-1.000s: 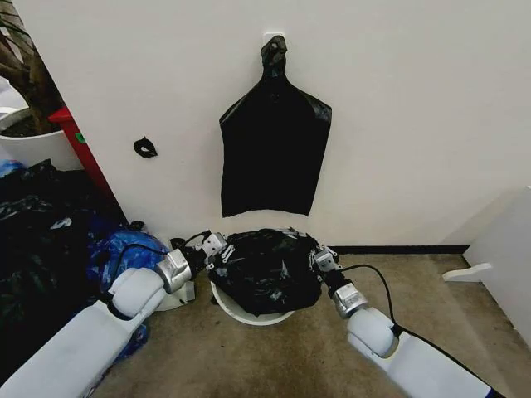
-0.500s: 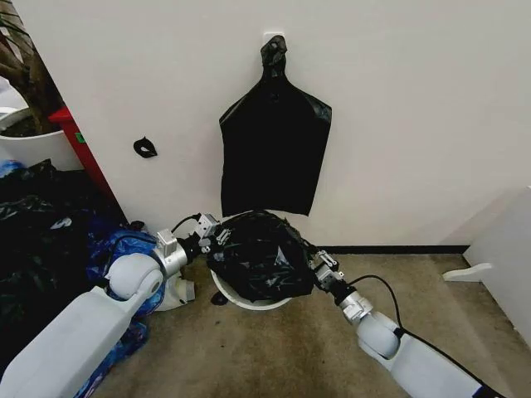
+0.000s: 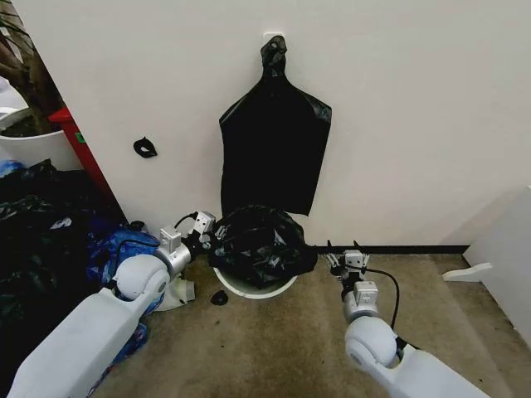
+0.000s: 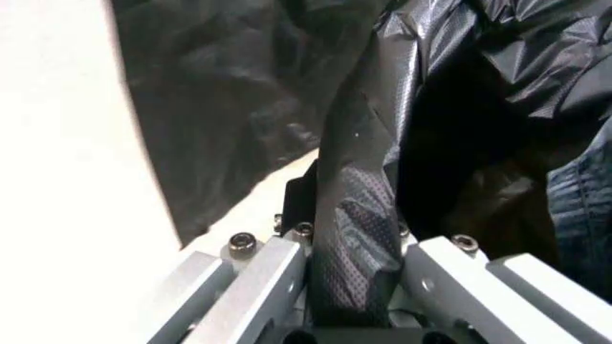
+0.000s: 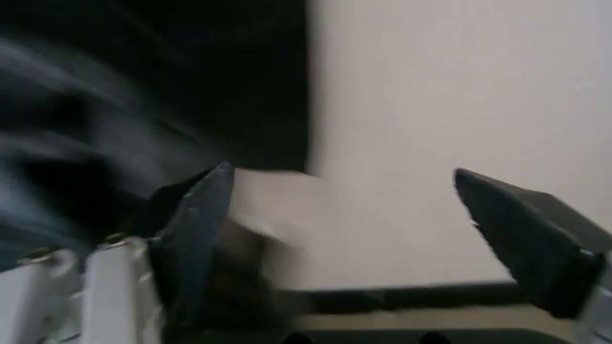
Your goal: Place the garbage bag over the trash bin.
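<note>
Brown carpet at the foot of a white wall: bag half fitted.

Nearest, the right gripper (image 3: 346, 259) stood apart from the bin, jaws spread and empty. Beyond it the garbage bag (image 3: 264, 243) lay heaped over the trash bin (image 3: 249, 287), while the left gripper (image 3: 204, 235) pinched its edge. Judged mid-draping; next, the free side needs catching and stretching over the rim.
</note>
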